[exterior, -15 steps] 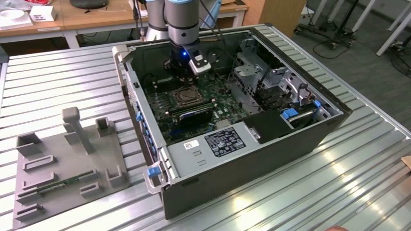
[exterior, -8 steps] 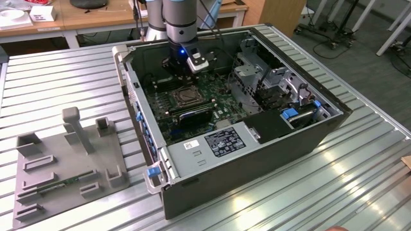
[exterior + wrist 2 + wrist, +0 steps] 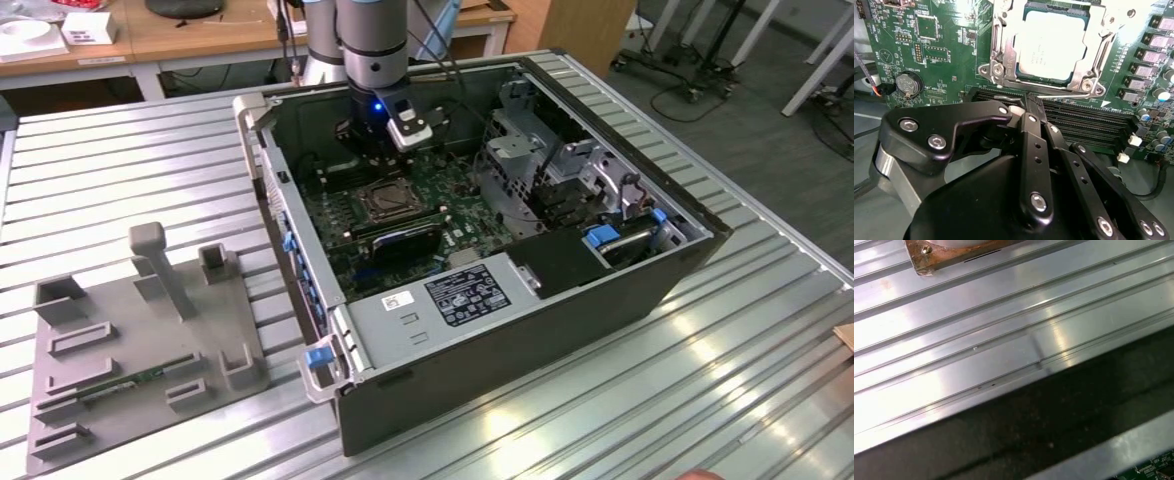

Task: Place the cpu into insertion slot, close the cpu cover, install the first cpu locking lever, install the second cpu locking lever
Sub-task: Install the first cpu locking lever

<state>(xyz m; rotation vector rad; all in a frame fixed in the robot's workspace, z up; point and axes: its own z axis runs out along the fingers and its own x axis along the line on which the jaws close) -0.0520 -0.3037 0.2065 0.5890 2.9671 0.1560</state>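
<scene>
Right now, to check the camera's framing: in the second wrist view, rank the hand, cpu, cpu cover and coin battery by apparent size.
1. hand, largest, though it is nearest the camera
2. cpu cover, framing the chip
3. cpu
4. coin battery, smallest

table [image 3: 120, 170]: ribbed metal | carries: open computer case [image 3: 534, 350]; grey fixture plate [image 3: 127, 345]

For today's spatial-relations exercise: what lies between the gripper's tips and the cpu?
In the second wrist view, the silvery edge of the cpu cover lies between the gripper and the cpu.
</scene>
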